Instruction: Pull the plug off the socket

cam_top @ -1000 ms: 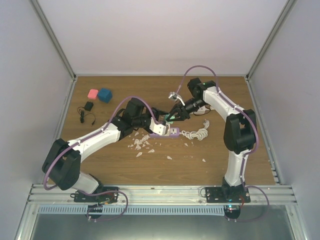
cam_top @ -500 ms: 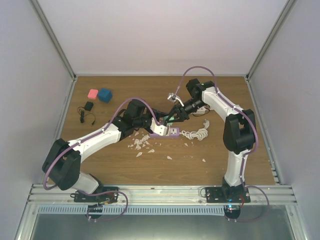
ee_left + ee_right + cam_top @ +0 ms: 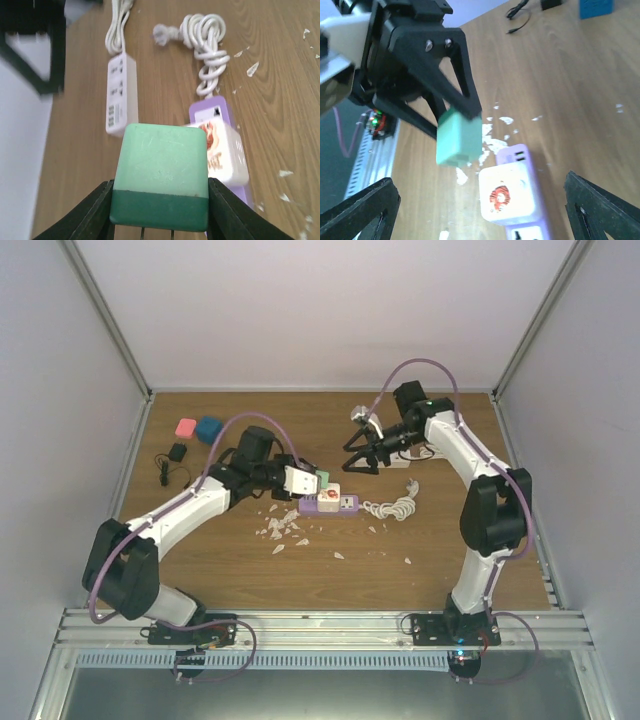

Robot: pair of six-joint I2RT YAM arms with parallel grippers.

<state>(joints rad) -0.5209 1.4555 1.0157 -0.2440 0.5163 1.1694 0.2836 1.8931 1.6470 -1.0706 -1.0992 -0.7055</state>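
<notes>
The green plug [image 3: 160,175] is clamped between my left gripper's [image 3: 160,184] black fingers [image 3: 95,212]. Two thin pins show under it. The plug hangs clear of the purple socket strip [image 3: 212,111] and slightly to its left, with table showing between them in the right wrist view. On the middle of the strip [image 3: 340,505] sits a white cube adapter [image 3: 222,150] with a red sticker. The top view puts the left gripper [image 3: 316,480] and the plug [image 3: 321,480] just above-left of the strip. My right gripper [image 3: 356,458] stands open and empty, up and right of the strip, its fingers [image 3: 360,210] spread wide around the view of the plug [image 3: 459,137].
A coiled white cable [image 3: 395,508] leads off the strip's right end. A white power strip [image 3: 120,92] lies behind it. White flakes [image 3: 283,530] litter the table in front. Pink block [image 3: 185,427], blue block [image 3: 209,430] and a black adapter [image 3: 176,453] sit at the far left.
My right gripper has opened and drawn back up and to the right. My left gripper has closed on the green plug and carried it left, off the strip.
</notes>
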